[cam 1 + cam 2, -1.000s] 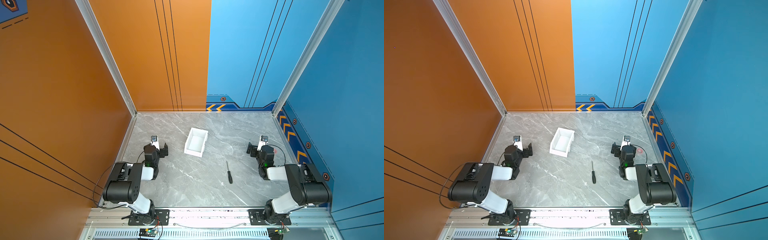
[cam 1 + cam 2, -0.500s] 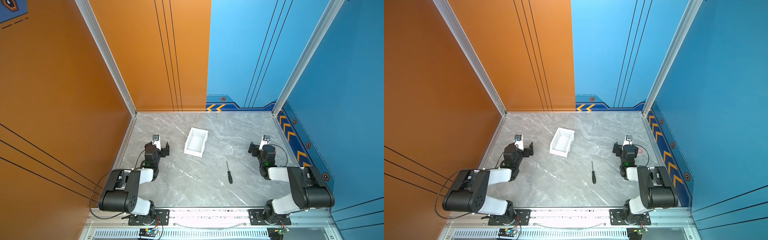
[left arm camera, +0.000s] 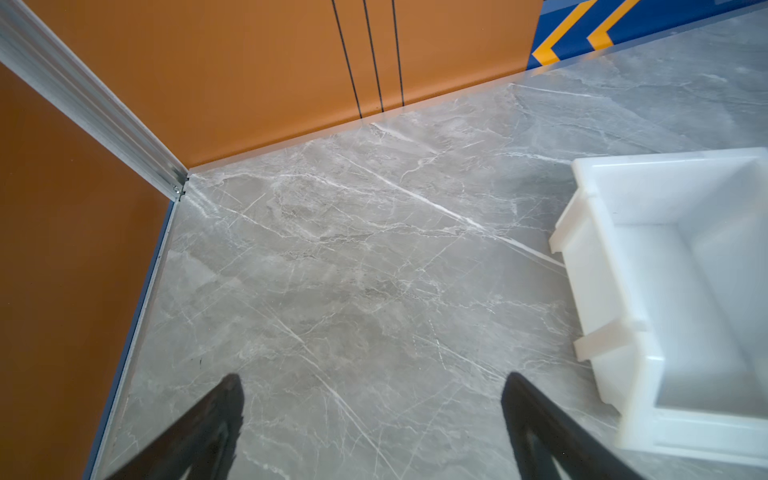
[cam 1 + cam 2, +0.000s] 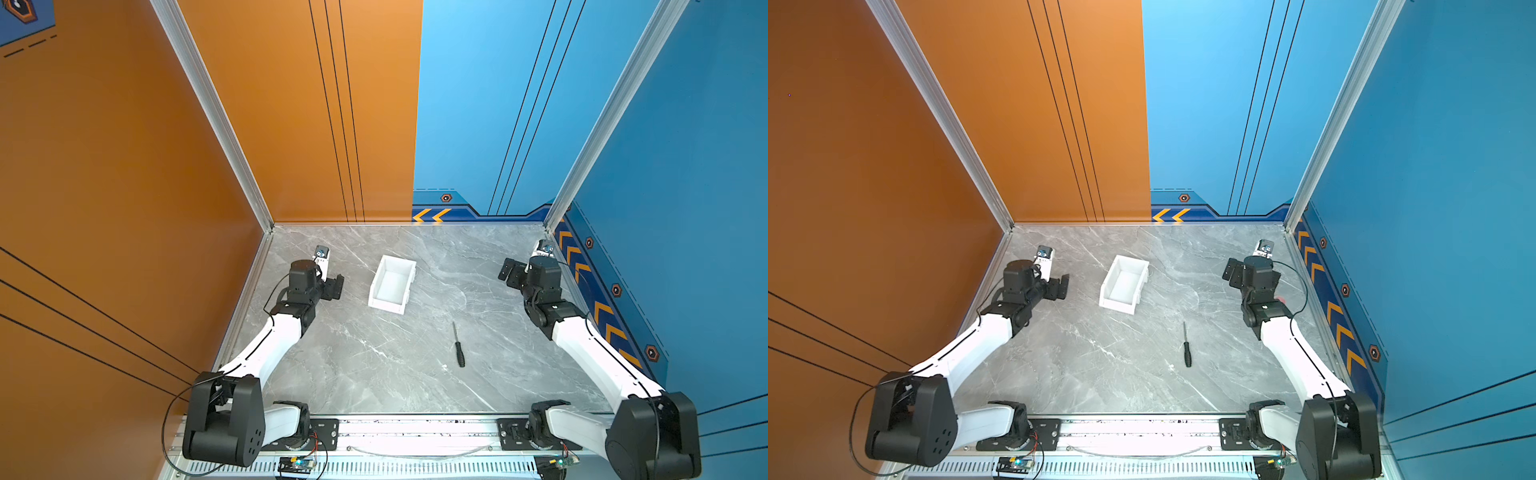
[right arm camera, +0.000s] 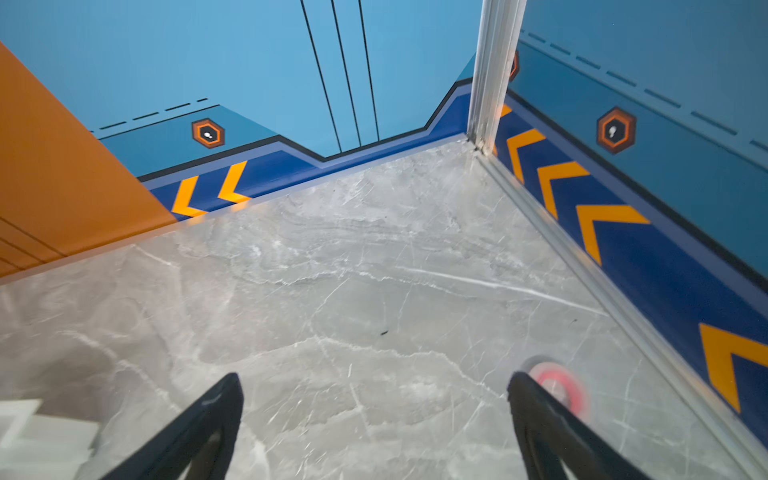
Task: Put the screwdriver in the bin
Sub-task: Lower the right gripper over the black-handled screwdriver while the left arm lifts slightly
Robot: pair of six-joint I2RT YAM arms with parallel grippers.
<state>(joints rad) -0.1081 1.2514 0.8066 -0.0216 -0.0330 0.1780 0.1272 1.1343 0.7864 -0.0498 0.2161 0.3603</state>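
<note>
- Screwdriver (image 4: pixel 458 347) (image 4: pixel 1187 347): all dark, lying flat on the bench right of centre. The thick handle points toward the near edge and the thin shaft toward the back wall. Nothing touches it.
- Bin (image 4: pixel 386 306) (image 4: pixel 1117 306): white, open-topped, well apart from the screwdriver, farther back and to the left. Its inside shows a plain white floor. Only veined bench surface shows between the two.
- Left end effector (image 4: pixel 334 286) (image 3: pixel 372 378): fingers spread wide, gripping nothing. It sits over the bench just beside the bin (image 3: pixel 615 291), apart from it.
- Right end effector (image 4: pixel 509 274) (image 5: pixel 375 376): fingers spread wide, gripping nothing. It is near the right wall toward the far corner, well apart from the screwdriver.
- Small red ring-shaped thing (image 5: pixel 559 388): lies on the bench close by one right finger. It is blurred, so I cannot tell what it is.
- Bench (image 4: pixel 374 374): grey marble-look top with white veins.
- Room: orange panels (image 4: pixel 124 166) cover the left side and half the back. Blue panels (image 4: pixel 685 166) cover the rest, and thin black lines run down them. Aluminium posts (image 4: pixel 216 116) stand in the far corners.
- Markings: a dark-blue band (image 4: pixel 602 316) with yellow chevrons runs along the foot of the blue walls. Orange hexagon badges (image 5: pixel 208 133) carry a small white mark, too small to read.
- Near edge: a metal rail (image 4: pixel 415 432) carries both arm bases. A small circuit board (image 4: pixel 297 462) sits below it with a lit dot.
</note>
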